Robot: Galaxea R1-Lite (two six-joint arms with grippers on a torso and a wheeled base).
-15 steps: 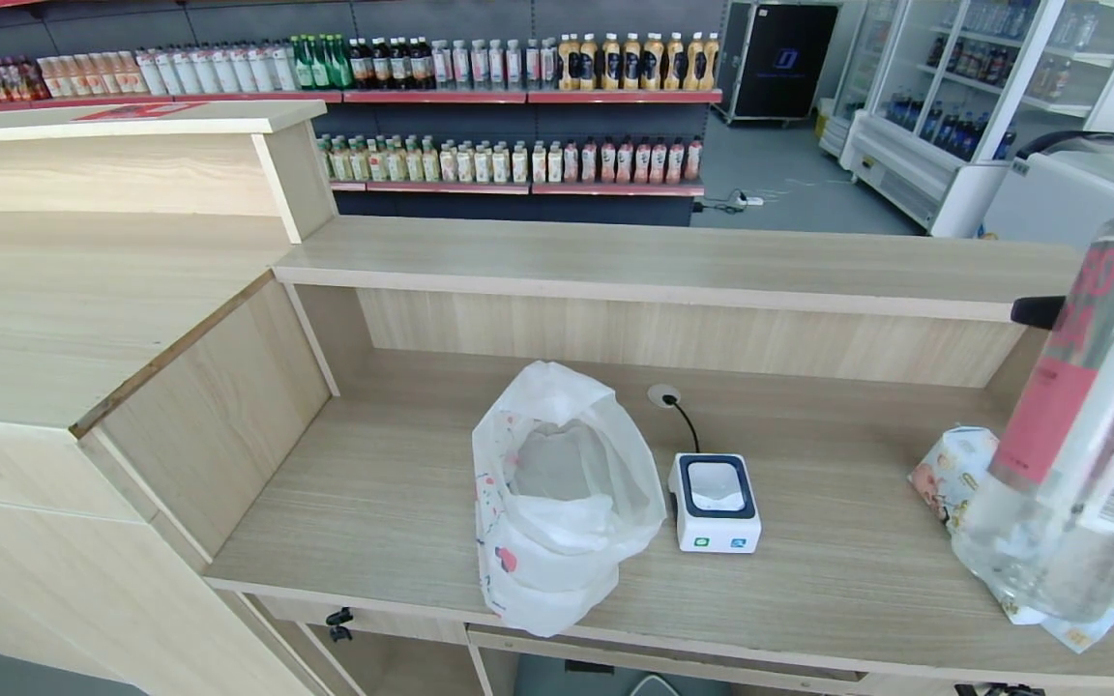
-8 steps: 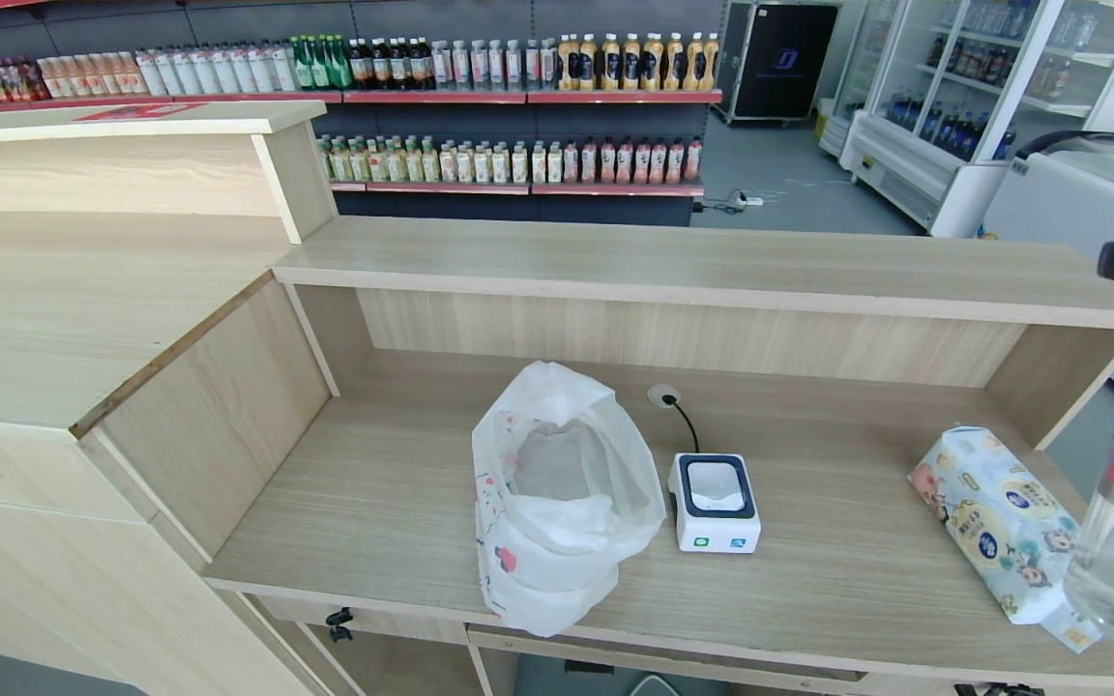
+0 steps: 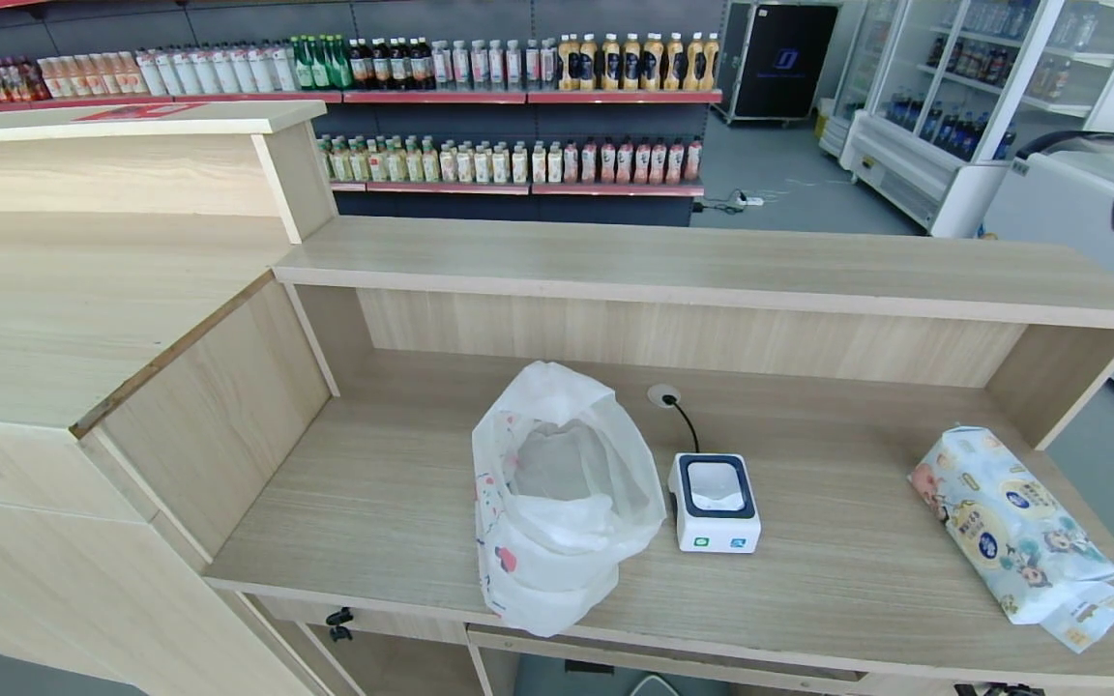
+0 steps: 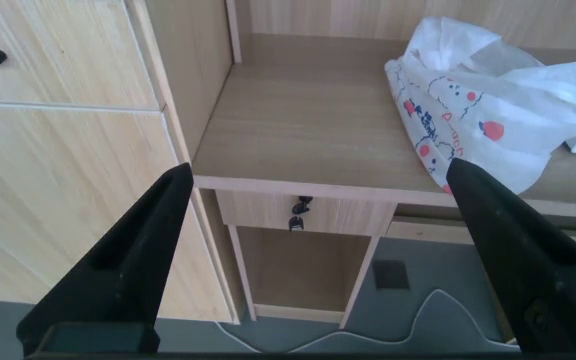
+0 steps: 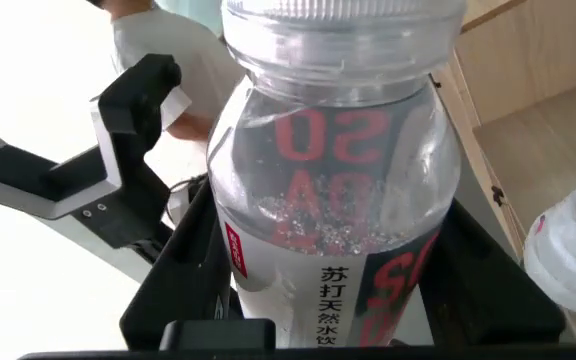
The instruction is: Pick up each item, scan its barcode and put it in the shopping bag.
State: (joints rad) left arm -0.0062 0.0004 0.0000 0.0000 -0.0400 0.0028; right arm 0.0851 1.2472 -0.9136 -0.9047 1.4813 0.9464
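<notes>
Shopping bag: the white plastic shopping bag [image 3: 562, 498] stands on the lower counter [image 3: 393, 503] with its mouth open upward. Pale crumpled folds show inside, and I cannot tell whether any item lies in it.
Bottle: a clear drink bottle [image 5: 343, 200] with a red label is held up off the counter at the far right, well apart from the bag. Clear liquid with bubbles shows through its wall.
Tissue pack: a printed soft tissue pack [image 3: 1011, 522] lies flat on the counter's right end, slanted, beside the bottle's lower end.
Scanner: the white barcode scanner [image 3: 714, 503] sits just to the right of the bag, window up, with its black cable running to a hole in the counter.
Hard to see: in the head view the frame edge cuts off all but a sliver of the bottle. In the right wrist view its cap end is cropped.
Right gripper: the right gripper [image 5: 333, 265] is raised at the counter's right end, its black fingers [image 5: 193, 265] clamped on either side of the bottle's body.
Left gripper: the left gripper [image 4: 318, 270] hangs low before the counter's front edge, left of the bag. Its fingers are spread wide and hold nothing.
</notes>
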